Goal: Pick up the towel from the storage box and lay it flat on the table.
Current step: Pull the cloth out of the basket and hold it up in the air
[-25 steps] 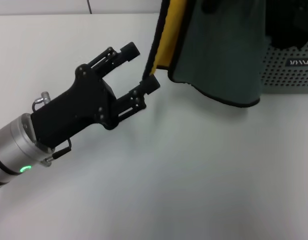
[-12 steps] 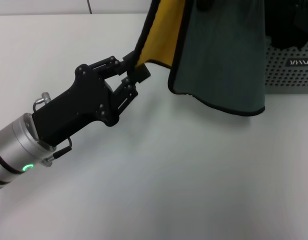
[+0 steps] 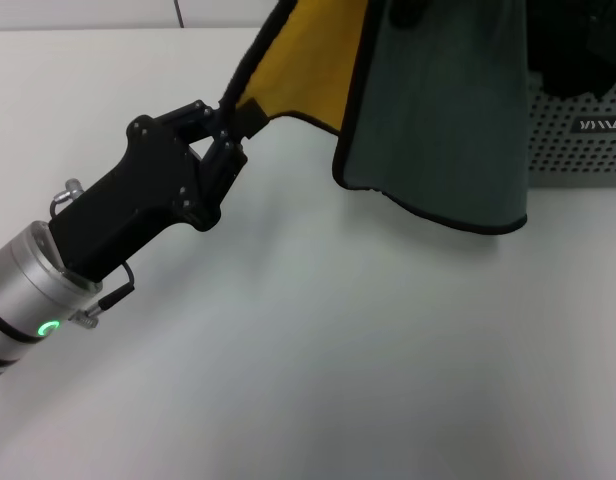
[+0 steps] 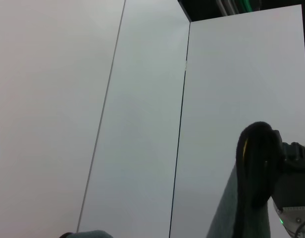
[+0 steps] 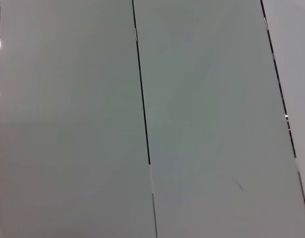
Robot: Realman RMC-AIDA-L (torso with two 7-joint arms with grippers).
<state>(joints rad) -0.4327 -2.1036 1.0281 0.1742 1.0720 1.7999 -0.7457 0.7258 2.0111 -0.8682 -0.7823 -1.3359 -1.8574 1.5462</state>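
Has closed the left hand [image 3: 233, 125] on the lower corner of the towel [image 3: 438, 110]. 1 second ago kept this hand wide open just beside that corner; 0.5 seconds ago was narrowing on it. Now pinches the black border between the fingers, and has drawn the corner outward, away from the rest of the cloth.

Shows, as a result, more of the yellow side, stretched from the hand up to the edge of the head view. Leaves the teal-grey side hanging beyond the hand, its lower hem close over the counter [image 3: 338, 350]; cannot tell whether touching or not. In the left wrist view, shows the black border [image 4: 256, 168] right at the hand.

Places the box [image 3: 578, 140] well apart from the hand, behind the far side of the towel. Towel no longer inside it.

Cannot see the right hand; cannot say what holds the towel's upper part, out of view.

Seems to mean: pick-up finished, spreading begun. Probably needs next to pull the corners apart and lower the cloth flat. Risks a slip of the thin border from the pinch.
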